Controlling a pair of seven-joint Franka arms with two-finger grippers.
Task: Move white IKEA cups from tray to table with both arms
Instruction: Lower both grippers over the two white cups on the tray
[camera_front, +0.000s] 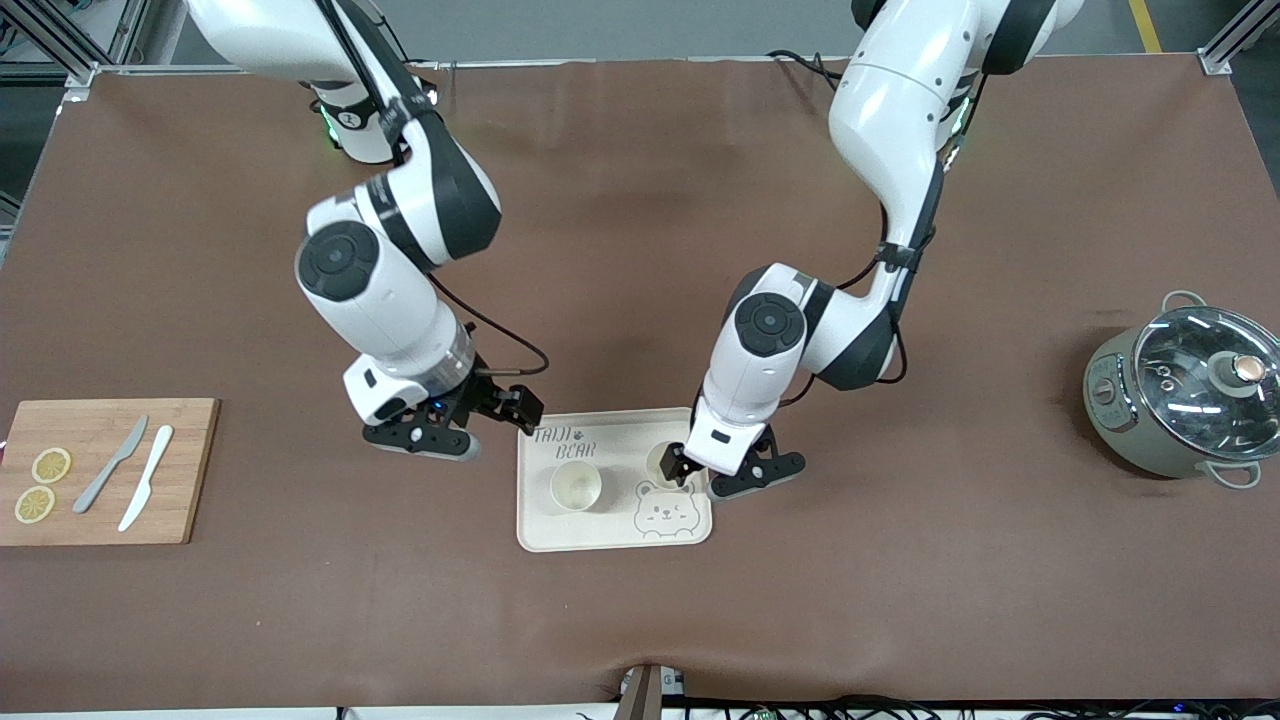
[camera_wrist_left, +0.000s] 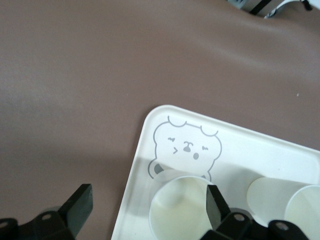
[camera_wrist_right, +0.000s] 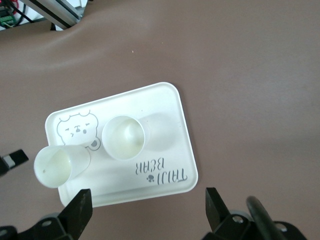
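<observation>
board (camera_front: 105, 470): far left of the front frame, holding two lemon slices (camera_front: 42, 484) and two knives (camera_front: 128, 470); no part in the job.
right tool (camera_front: 452, 425): left of centre in the front frame, over the table (camera_front: 640, 620) just off the tray's upper-left corner; fingers apart, nothing between them. Not over a cup yet.
tray (camera_front: 560, 535): centre of the front frame, lettering at its upper left, bear face at its lower right, long axis running across the frame.
cup A (camera_front: 575, 487): on the tray, left half, upright, mouth up, axis vertical. Plain round, so no side to favour.
cup B (camera_front: 661, 462): on the tray, upper right, just above the bear; upright, mouth up, partly hidden by the left arm's wrist.
left tool (camera_front: 735, 472): right of centre, low at the tray's right edge; fingers spread, straddling the wall of cup B in its wrist view, one finger (camera_wrist_left: 216, 205) over the mouth. Not clamped.
step: reach and line-up; both cups on the tray.
next, my read: left tool closes on cup B's wall; right tool must shift over cup A, drop, then close.
pot (camera_front: 1185, 400): far right, lidded, idle.
</observation>
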